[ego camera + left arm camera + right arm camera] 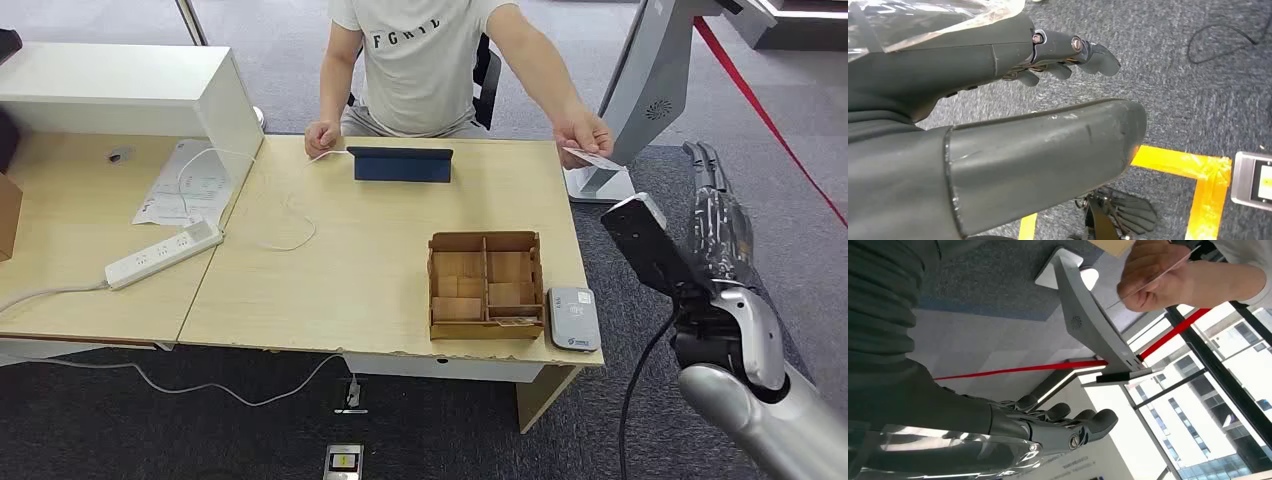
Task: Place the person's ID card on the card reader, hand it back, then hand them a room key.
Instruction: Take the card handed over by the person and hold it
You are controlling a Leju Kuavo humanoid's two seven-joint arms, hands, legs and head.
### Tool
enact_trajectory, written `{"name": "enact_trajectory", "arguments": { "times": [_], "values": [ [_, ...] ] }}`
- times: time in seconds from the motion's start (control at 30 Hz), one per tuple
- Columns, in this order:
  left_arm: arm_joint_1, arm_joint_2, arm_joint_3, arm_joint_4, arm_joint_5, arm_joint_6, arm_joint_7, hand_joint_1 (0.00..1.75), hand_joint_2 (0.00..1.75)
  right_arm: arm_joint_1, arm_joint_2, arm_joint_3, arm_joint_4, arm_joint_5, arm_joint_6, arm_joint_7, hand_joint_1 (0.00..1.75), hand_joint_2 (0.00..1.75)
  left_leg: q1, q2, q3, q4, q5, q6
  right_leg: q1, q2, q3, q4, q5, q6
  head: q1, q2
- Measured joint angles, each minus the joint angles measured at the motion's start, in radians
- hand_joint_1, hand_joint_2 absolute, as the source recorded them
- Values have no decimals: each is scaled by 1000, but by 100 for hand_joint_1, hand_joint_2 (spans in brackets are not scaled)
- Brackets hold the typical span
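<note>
Head view: sitting behind the desk [300, 290], a person [430, 60] holding out the ID card [592, 159] past the desk's far right corner. Reaching up toward it, the right hand [722, 215], fingers extended, holding nothing, not yet touching the card. Lying at the near right corner, the card reader [573, 318], just beside the wooden tray [487, 285]; room keys perhaps inside, too small to tell.

Left wrist view: hanging over the carpet, the left hand [1068, 52], fingers slightly curled and apart, carrying nothing.

Right wrist view: showing the right hand [1063, 427] spread, fingers together but unclosed, with the card [1160, 275] edge-on in the person's hand [1153, 277], well apart.

Risking, probably, a slip: thin card, thick fingers, a pinch closing off-centre or before contact, dropping it onto the floor beyond the desk edge.
</note>
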Motion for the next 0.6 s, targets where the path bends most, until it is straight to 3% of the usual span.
{"name": "enact_trajectory", "arguments": {
  "times": [0.17,0.4,0.6],
  "values": [
    [0,0,0,1,26,6,14,0,0,-26,36,28,50,-105,-63,-46,0,175,1,0,0,0,0,0,0,0,0,0,0,0,0,0],
    [0,-24,0,3,40,41,-3,0,0,-69,77,79,131,-126,-90,-49,0,175,1,0,0,0,0,0,0,0,0,0,0,0,0,0],
    [0,-45,0,4,44,56,6,0,0,-97,118,113,196,-262,-134,-131,0,175,1,0,0,0,0,0,0,0,0,0,0,0,0,0]
  ]
}}
